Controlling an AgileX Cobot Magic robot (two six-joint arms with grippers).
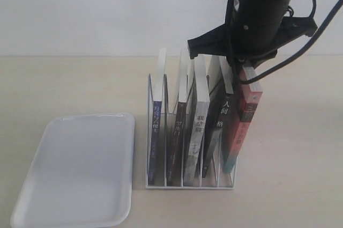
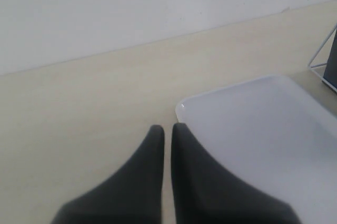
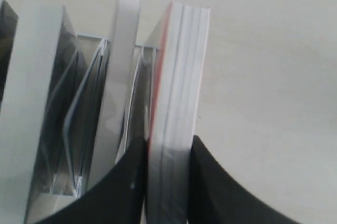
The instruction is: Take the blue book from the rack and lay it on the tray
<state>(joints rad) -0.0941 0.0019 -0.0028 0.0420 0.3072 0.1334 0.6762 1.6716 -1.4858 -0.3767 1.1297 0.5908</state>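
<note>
The right claw [image 3: 168,144] is pinching the red book [image 3: 181,66] by its top edge; the left claw [image 2: 168,127], pressed together, is sitting just beside the tray [image 2: 210,97].

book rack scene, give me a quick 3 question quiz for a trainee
1. True or false: the blue book already lies on the tray.
2. Which does the right gripper clamp, one finger on each side?
A. the red-spined book
B. the blue book
C. nothing
3. In one word, is the left gripper open or shut?

Key: 1 false, it stands in the slot at the tray end of the rack; 2 A; 3 shut.
</note>
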